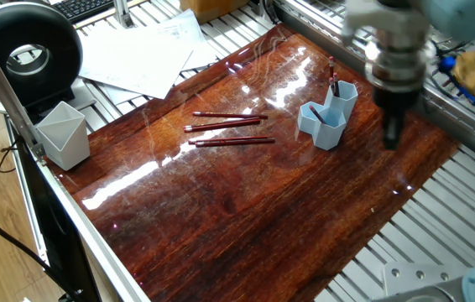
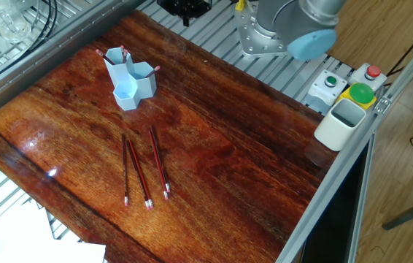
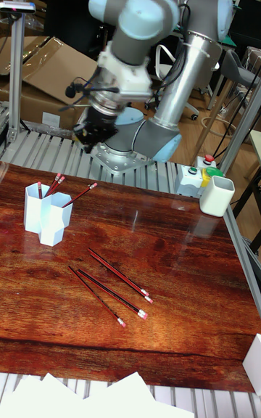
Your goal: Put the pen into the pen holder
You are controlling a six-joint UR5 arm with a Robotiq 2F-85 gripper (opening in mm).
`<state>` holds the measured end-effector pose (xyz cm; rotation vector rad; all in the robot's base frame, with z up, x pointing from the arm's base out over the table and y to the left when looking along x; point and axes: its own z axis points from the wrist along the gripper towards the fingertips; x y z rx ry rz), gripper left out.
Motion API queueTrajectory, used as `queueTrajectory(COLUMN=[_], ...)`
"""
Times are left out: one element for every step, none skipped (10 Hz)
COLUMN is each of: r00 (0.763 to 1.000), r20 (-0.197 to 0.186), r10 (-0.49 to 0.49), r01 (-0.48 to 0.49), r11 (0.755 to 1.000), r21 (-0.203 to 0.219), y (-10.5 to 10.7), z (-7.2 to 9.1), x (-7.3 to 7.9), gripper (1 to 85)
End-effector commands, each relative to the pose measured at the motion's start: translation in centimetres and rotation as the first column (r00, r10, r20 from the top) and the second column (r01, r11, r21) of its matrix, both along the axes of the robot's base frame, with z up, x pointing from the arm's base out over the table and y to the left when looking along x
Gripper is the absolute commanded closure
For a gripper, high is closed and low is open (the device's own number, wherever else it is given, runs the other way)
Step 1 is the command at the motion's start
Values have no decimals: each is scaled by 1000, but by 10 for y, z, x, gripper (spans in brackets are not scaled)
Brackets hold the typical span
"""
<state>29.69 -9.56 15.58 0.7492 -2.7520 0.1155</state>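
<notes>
Above the far edge of the bench (image 2: pixel 265 146), my claw (image 1: pixel 393 134) is hanging empty; whether it is open, I cannot tell. Five pens (image 3: pixel 109 284) are lying near the pen holder (image 1: pixel 328 113), which is carrying others.

Blurred: dark two-finger gripper (image 1: pixel 393 132) upper right of one fixed view, jaw gap unreadable | Cut off: gripper at top edge of the other fixed view | Tall fixed view: gripper small, dark, smeared | Cut off: pale grey-white angular cup (image 3: pixel 254 360) at right edge
</notes>
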Motion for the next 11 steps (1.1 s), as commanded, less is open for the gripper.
queueTrajectory(r00=[999, 999, 999, 999, 999, 999, 1000, 999, 997, 996, 997], r20=[-38, -33, -16, 8, 27, 22, 8, -31, -55, -75, -77], r10=[-18, -28, -42, -44, -44, -23, 12, 34, 45, 39, 21], r01=[19, 28, 42, 45, 45, 24, -12, -37, -51, -47, -30], r11=[1000, 1000, 999, 999, 999, 999, 995, 995, 994, 993, 993], r21=[11, 7, -10, -16, -16, -47, -96, -96, -96, -109, -117], y=[67, 88, 110, 124, 132, 123, 109, 107, 106, 103, 103], z=[24, 23, 17, 5, -13, -13, -10, -7, -5, -3, -2], x=[49, 64, 82, 97, 104, 104, 103, 94, 89, 85, 83], gripper=[847, 847, 847, 847, 847, 847, 847, 847, 847, 847, 847])
